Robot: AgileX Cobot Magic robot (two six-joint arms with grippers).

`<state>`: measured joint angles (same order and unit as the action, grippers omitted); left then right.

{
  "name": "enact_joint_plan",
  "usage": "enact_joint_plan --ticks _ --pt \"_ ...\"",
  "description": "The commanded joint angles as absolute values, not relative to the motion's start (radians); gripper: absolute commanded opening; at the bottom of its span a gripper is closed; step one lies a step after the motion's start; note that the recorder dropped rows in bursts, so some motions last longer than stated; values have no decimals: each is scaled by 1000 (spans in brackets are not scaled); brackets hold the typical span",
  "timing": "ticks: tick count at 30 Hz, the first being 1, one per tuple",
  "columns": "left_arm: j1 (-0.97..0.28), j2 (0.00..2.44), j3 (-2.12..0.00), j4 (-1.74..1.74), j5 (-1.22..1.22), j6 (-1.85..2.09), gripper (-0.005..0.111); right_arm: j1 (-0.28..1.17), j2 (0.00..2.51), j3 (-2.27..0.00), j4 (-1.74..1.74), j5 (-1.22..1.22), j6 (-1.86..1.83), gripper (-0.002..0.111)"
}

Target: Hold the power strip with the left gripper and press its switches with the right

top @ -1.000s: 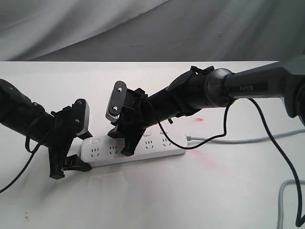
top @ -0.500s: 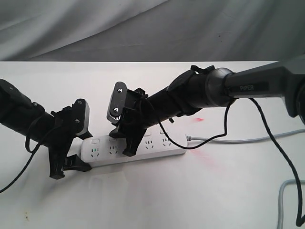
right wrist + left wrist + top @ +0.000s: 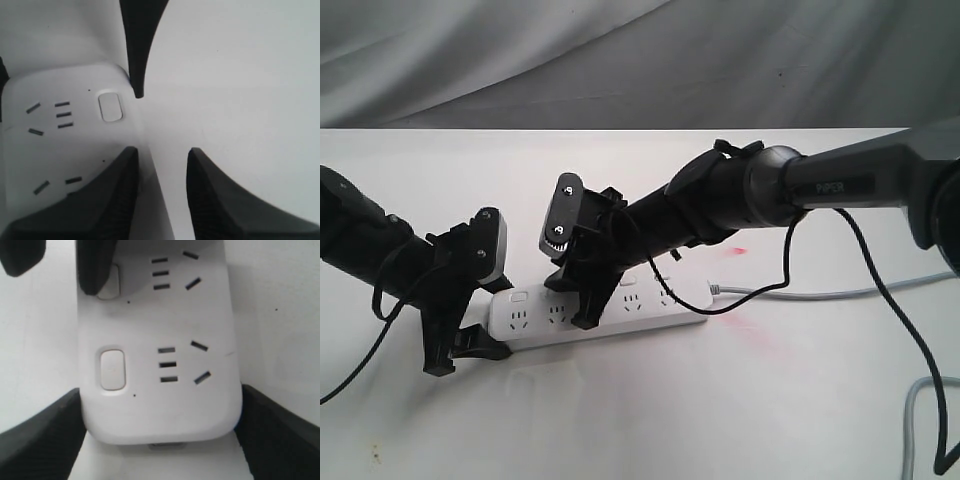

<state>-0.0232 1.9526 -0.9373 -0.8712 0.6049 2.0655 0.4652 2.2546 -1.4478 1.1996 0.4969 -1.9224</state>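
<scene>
The white power strip [image 3: 650, 303] lies across the table, its grey cord [image 3: 820, 294] trailing right. My left gripper [image 3: 468, 355] is shut on the strip's left end; in the left wrist view both fingers press the sides of the strip [image 3: 160, 410], beside an end switch [image 3: 112, 369]. My right gripper [image 3: 582, 318], on the arm lettered PIPER, points down onto the strip near its second socket. Its fingers stand a little apart with nothing between them [image 3: 161, 152]. One finger [image 3: 95, 265] sits on the second switch and the other hangs past the strip's edge. The end switch [image 3: 110, 106] is uncovered.
A red smear [image 3: 738, 249] marks the table behind the strip. A thick grey cable [image 3: 918, 420] and a thin black cable [image 3: 910, 330] run along the right side. Grey cloth [image 3: 620, 60] hangs behind the table's far edge.
The right gripper and its arm have shifted slightly left along the strip. The left gripper has kept its hold and has not moved.
</scene>
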Motion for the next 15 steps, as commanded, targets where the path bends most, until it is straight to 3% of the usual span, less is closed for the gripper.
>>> enact_joint_plan --ticks 1,15 --pt "-28 1959 -936 -820 579 2094 54 478 2299 -1433 1101 506 -1886 32" --pt "-28 1959 -936 -820 579 2094 54 472 2180 -1433 1094 456 -1861 32"
